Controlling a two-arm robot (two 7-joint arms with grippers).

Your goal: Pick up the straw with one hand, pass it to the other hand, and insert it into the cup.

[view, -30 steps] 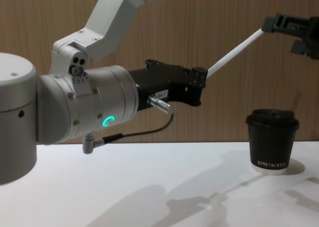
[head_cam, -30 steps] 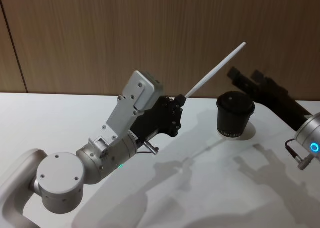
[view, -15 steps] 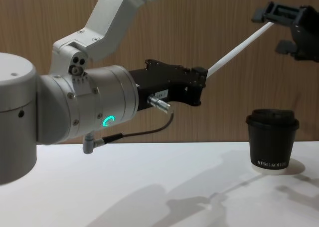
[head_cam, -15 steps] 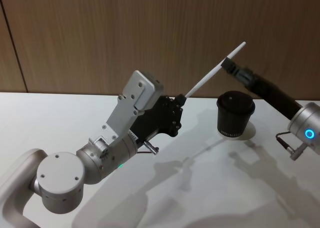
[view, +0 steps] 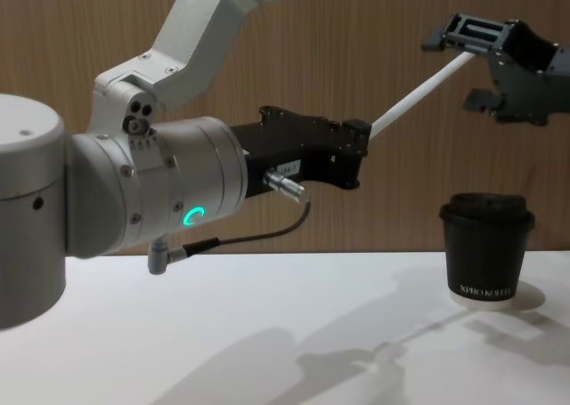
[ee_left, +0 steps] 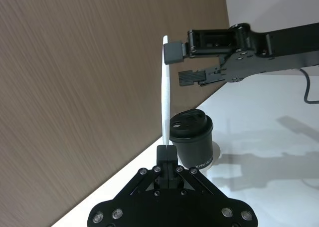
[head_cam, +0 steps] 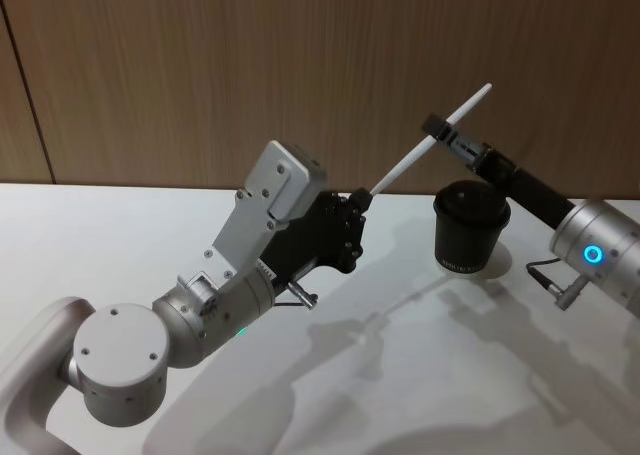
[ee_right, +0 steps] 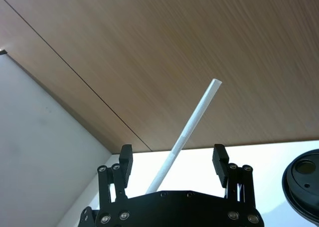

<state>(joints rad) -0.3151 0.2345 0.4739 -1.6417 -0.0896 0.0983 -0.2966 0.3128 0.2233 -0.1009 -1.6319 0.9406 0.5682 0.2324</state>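
- The left tool (head_cam: 365, 197) is clenched on the lower end of the straw (head_cam: 405, 163). The straw slants up in the air, to the left of the cup and above it. If this tool lets go too early, the straw drops to the tabletop (head_cam: 100, 235).
- The right tool (ee_right: 172, 157) is released, with a finger on either side of the straw's upper part. Closing off-centre could bend the straw or knock it askew.
- The cup (head_cam: 470, 225) stands on the right, below the right tool. A low swing could tip it.
- A crooked grip on the straw would make it harder to insert.

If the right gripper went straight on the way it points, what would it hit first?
Likely the straw: it lies between the open fingers of the right gripper, right in its path.
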